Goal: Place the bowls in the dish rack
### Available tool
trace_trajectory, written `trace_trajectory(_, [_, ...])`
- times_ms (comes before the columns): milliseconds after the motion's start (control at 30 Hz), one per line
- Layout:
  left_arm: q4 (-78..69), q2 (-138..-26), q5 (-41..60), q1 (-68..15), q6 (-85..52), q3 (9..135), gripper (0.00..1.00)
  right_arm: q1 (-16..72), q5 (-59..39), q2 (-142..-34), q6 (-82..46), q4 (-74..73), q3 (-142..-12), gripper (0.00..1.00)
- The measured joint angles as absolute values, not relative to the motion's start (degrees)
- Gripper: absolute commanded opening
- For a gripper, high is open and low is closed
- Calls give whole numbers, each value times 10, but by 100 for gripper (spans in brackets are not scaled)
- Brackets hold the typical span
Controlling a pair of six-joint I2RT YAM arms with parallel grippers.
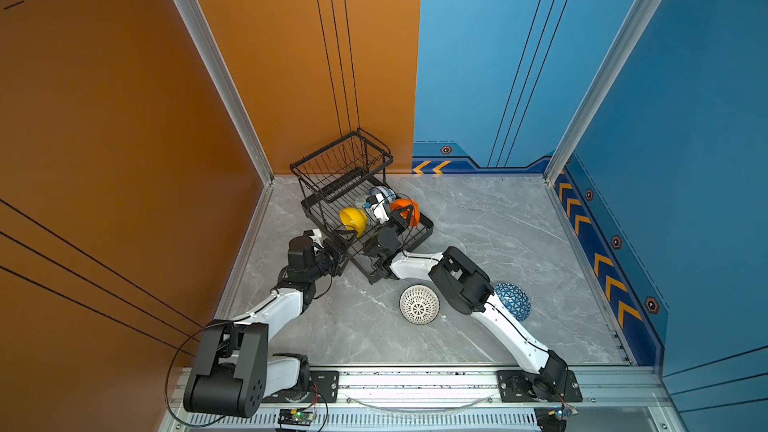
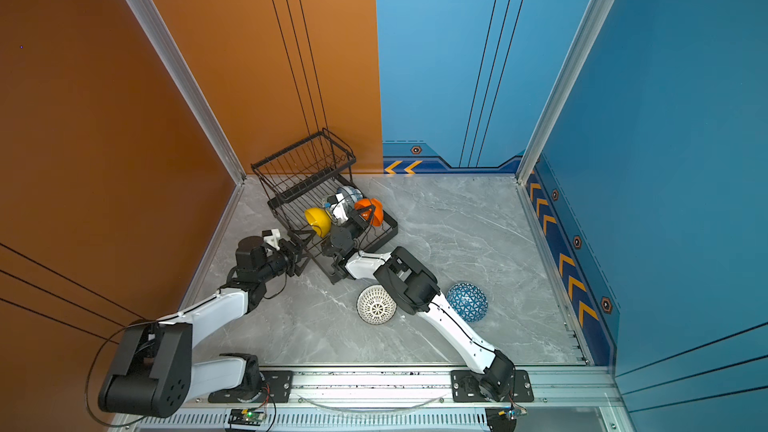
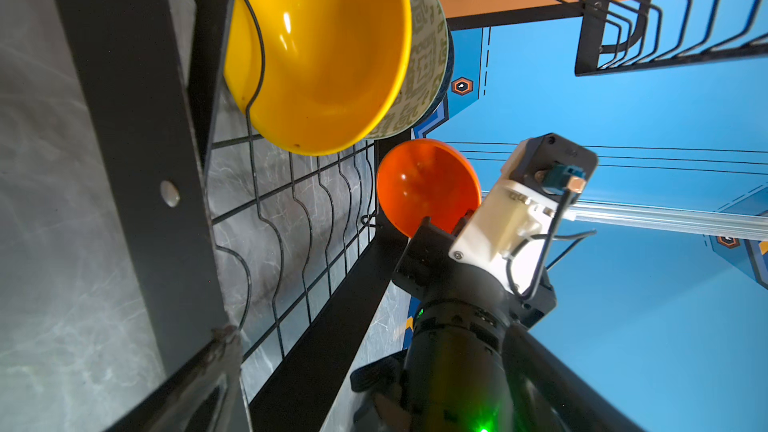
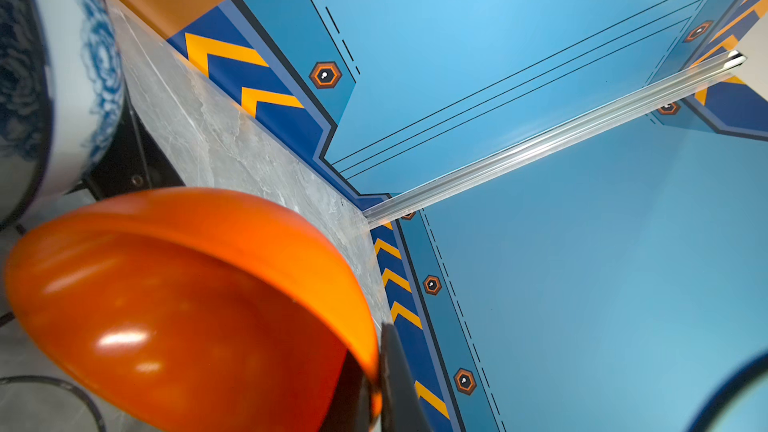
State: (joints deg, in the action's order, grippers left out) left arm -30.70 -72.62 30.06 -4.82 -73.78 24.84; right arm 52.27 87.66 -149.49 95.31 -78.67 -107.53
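The right end effector, pinching the orange bowl's rim, has it at the dish rack's right rail, empty dividers just nearer; left end effector spread.

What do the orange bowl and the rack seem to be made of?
The orange bowl looks like glossy plastic or melamine: even colour, sharp highlights, thin rim. The rack looks like matte black coated metal: thin bent wires, flat bars, a silver rivet.
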Motion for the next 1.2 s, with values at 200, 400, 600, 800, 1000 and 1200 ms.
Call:
trace_trajectory(200, [-307,-722,301,-50,-738,248,98,529,877,-1496,988,-787,-1078,3])
trace_trajectory(400, [-307,-722,301,-50,-738,248,98,526,877,-1509,995,-787,-1085,5])
trace_trajectory(600, [-307,-725,301,-50,-738,249,98,509,877,-1523,997,-786,-1085,5])
trace_trajectory(800, [-307,-741,302,-50,-737,259,98,504,877,-1534,1008,-787,-1114,6])
trace_trajectory(1000, [-307,-753,301,-53,-735,270,98,502,877,-1552,1024,-787,-1153,7])
trace_trajectory(1200, [-311,-762,301,-67,-735,274,98,504,877,-1562,1042,-787,-1172,9])
